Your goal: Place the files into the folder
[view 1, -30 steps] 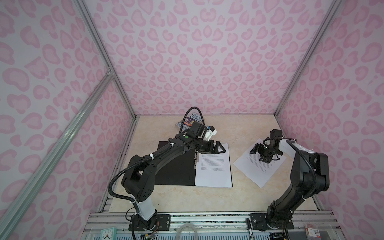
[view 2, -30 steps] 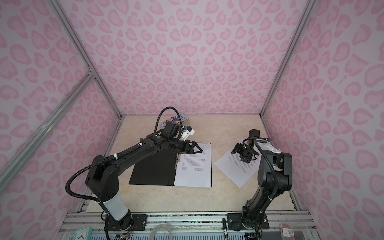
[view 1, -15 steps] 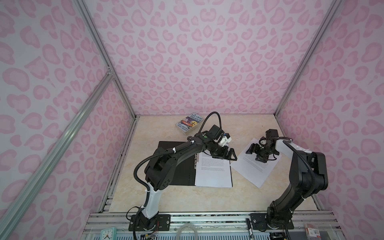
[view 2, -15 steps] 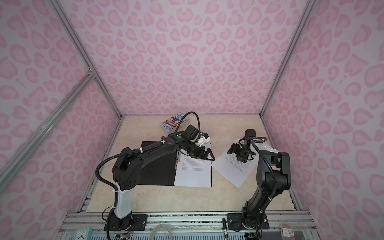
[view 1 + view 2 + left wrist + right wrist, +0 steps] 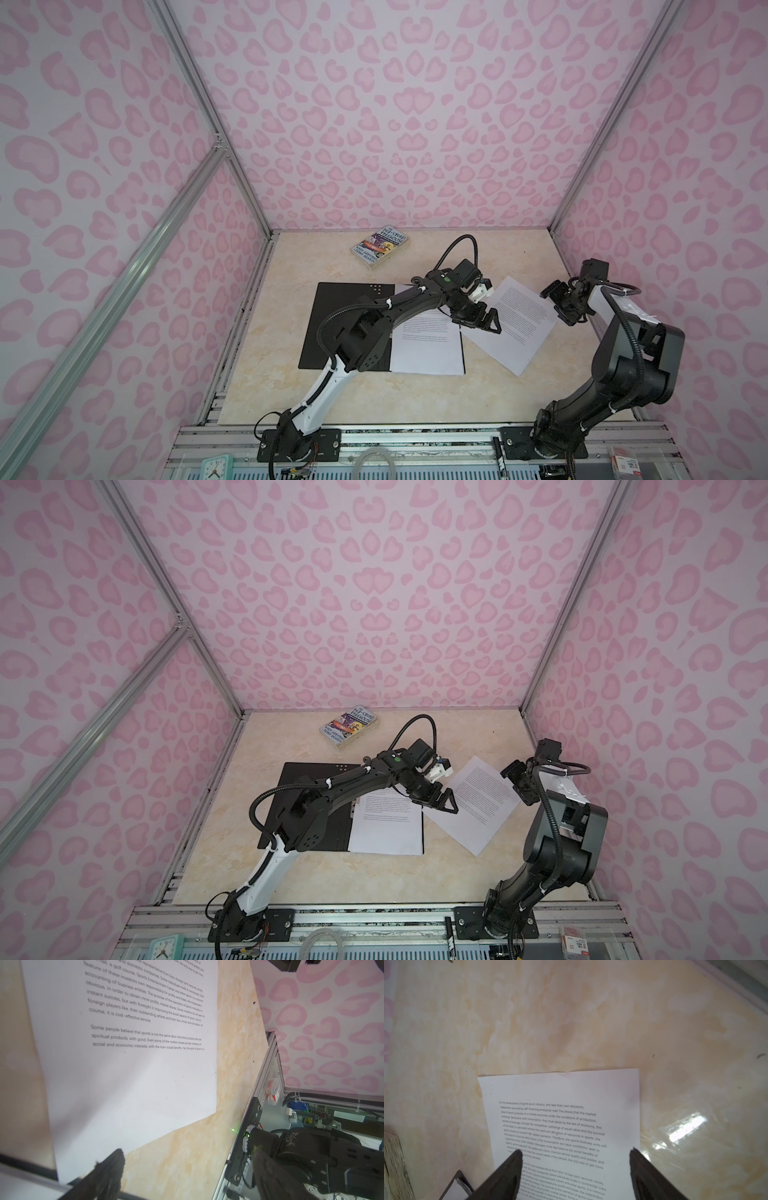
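Observation:
The folder lies open on the table, black inside, with a white printed sheet on its right half. One loose sheet of the files lies askew on the table to the right of it. My left gripper hangs open and empty over that sheet's edge nearest the folder. My right gripper stands open at the sheet's far right side, its fingertips clear of the printed text, holding nothing.
A colourful paperback book lies at the back of the table. The pink patterned walls close in the back and both sides. The right arm's base and the metal front rail lie near the front.
My left gripper has swung right, off the folder to the loose sheet's near edge. My right gripper has drawn back to the right along the sheet.

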{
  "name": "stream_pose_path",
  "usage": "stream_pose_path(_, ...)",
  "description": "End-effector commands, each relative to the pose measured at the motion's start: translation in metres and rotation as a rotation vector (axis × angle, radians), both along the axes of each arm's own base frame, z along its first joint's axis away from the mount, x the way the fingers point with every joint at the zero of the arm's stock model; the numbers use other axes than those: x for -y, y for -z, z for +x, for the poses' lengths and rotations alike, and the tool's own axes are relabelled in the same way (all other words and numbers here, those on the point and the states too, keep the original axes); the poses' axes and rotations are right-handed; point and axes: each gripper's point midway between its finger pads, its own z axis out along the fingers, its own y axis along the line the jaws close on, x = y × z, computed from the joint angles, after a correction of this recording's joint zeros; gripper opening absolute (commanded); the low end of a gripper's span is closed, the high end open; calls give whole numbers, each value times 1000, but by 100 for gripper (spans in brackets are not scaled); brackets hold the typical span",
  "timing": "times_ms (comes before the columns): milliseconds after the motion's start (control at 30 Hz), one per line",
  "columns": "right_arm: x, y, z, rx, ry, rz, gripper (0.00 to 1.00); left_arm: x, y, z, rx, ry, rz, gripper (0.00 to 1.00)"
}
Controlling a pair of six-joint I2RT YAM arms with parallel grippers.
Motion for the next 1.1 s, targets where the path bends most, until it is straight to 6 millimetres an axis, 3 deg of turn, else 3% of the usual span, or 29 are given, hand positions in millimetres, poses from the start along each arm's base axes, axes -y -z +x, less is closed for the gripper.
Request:
stream_pose_path(0,16,14,0,27,82,15,80,4,11,0,-24,10,17,97)
stream_pose_path(233,20,23,7,124,72,86,80,6,43,1,-63,1,62,97)
stream_pose_path(533,0,51,-1,110,65,245,79,-21,83,-5,-92,-21,226,97)
stream_pose_path(700,-20,53,-13,105,66,337,79,-27,90,-8,-99,-13,255,97)
stream_pose_path(1067,-63,34,-45,143,14,459,85,-26,96,-8,-110,-9,271,97)
